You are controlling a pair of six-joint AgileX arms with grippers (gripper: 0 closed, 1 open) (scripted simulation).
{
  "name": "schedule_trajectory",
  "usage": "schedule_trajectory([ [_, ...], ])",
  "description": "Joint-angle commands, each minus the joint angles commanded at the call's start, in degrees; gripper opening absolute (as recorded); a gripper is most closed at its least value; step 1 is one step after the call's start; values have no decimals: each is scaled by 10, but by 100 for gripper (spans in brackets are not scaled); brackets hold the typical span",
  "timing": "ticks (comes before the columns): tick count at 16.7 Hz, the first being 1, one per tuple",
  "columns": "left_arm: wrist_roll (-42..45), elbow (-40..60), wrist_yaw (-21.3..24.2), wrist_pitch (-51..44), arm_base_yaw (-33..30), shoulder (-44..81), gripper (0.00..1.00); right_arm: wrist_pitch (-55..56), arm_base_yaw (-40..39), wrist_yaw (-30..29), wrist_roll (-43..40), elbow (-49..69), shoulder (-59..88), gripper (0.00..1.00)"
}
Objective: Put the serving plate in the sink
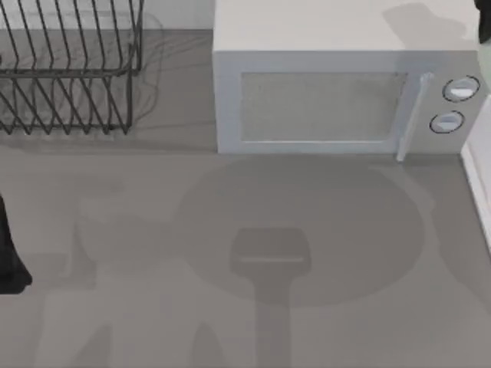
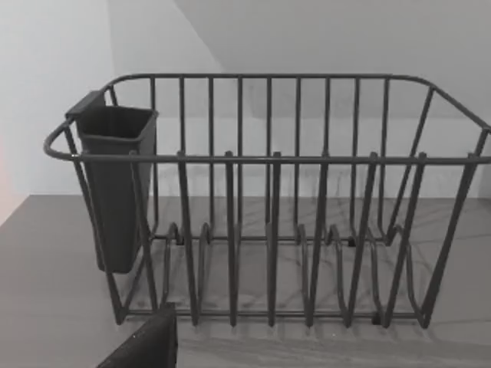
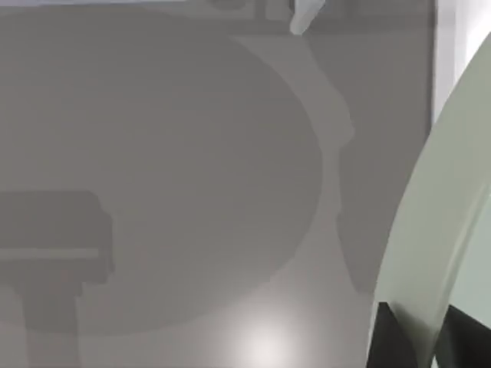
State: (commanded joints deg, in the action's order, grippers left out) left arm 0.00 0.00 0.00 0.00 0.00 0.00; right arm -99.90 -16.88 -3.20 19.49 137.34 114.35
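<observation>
The serving plate (image 3: 453, 199), pale mint-green and smooth, shows in the right wrist view held on edge above the grey counter. My right gripper (image 3: 424, 339) is shut on its rim, one dark finger (image 3: 386, 337) on each face. In the top view the plate's big round shadow (image 1: 307, 230) lies on the counter in front of the microwave. The sink's thin white rim (image 1: 474, 188) runs along the counter's right edge, to the right of that shadow. My left arm (image 1: 9, 261) is parked at the left edge, and one of its dark fingers (image 2: 146, 345) faces the dish rack.
A grey-white microwave (image 1: 337, 92) with two round knobs stands at the back right. At the back left is a dark wire dish rack (image 1: 69, 69) with a dark utensil cup (image 2: 115, 184) hung on it. Bare grey counter (image 1: 153, 230) fills the front.
</observation>
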Motion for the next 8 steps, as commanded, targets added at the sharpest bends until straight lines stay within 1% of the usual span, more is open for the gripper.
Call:
schedule_trajectory([
  [4, 0, 0, 0, 0, 0, 0, 100, -8, 95, -8, -80, 173, 158, 0],
  [6, 0, 0, 0, 0, 0, 0, 100, -10, 147, -6, -125, 236, 248, 0],
  [8, 0, 0, 0, 0, 0, 0, 100, -10, 183, 3, -168, 276, 323, 0],
])
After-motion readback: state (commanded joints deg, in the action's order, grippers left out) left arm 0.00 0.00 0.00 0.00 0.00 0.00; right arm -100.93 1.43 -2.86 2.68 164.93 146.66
